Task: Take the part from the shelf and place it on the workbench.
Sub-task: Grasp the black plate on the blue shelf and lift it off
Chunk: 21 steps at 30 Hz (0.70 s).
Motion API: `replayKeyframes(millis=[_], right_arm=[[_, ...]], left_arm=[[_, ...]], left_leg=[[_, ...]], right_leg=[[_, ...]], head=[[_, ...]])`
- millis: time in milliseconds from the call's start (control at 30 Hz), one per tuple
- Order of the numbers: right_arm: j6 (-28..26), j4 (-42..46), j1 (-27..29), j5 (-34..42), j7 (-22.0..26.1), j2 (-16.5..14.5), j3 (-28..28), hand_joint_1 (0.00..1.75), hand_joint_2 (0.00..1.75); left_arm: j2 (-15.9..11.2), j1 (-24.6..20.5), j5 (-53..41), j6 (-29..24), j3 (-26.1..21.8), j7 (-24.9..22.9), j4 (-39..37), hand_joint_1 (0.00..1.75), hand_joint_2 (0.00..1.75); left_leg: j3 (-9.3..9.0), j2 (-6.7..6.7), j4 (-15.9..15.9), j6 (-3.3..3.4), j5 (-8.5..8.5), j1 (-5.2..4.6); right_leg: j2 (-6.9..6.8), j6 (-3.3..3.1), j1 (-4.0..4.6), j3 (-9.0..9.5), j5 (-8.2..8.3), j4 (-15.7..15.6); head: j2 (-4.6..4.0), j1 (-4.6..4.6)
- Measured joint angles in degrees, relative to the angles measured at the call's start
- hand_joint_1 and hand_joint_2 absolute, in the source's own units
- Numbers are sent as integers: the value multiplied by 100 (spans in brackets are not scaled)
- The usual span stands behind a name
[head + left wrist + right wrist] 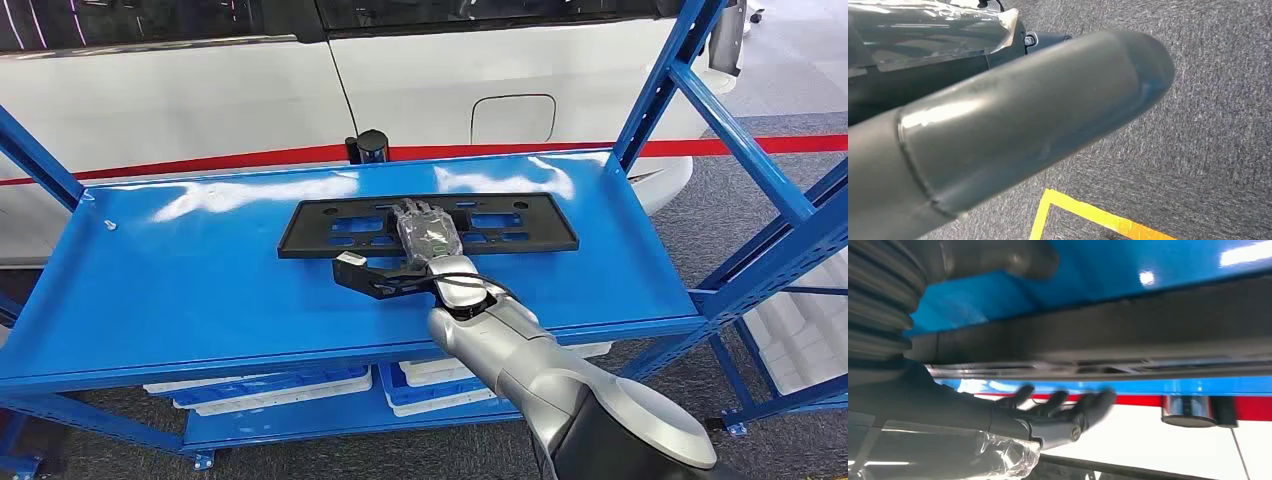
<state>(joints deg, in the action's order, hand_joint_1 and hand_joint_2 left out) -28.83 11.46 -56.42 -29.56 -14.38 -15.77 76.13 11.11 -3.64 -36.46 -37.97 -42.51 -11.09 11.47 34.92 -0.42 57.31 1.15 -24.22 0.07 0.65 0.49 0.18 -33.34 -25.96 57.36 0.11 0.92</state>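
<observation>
The right hand (pixel 428 232), fingers over the long black slotted plastic part (pixel 520 228) lying mid-shelf on the glossy blue metal shelf (pixel 180 290), closes on the part's near edge.

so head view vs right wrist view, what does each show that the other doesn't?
Head view alone: the whole black part lying flat on the blue shelf, bins underneath, the shelf's posts. Right wrist view alone: the fingers from the side, reaching over the part, thumb on its near side. Both: right hand, part, blue shelf, white car behind a red barrier belt.
</observation>
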Motion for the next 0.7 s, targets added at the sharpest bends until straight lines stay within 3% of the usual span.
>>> replayKeyframes(millis=[500,567,700], right_arm=[[-380,-1,160,-61,2,77,-76,175,175],[-520,-1,171,-51,18,86,-100,175,175],[-973,175,328,-377,256,168,-495,175,175]], left_arm=[[-25,2,-14,1,0,124,0,0,0],[-26,6,90,-10,-18,488,1,0,0],[-43,4,585,0,-224,2153,2,0,0]], left_leg=[[0,0,-1,0,0,1],[0,0,0,0,0,1],[1,-3,-1,0,0,0]], right_leg=[[-1,0,1,1,0,0],[-1,0,0,1,0,0],[-3,0,1,5,0,0]], head=[[0,0],[0,0],[0,-2]])
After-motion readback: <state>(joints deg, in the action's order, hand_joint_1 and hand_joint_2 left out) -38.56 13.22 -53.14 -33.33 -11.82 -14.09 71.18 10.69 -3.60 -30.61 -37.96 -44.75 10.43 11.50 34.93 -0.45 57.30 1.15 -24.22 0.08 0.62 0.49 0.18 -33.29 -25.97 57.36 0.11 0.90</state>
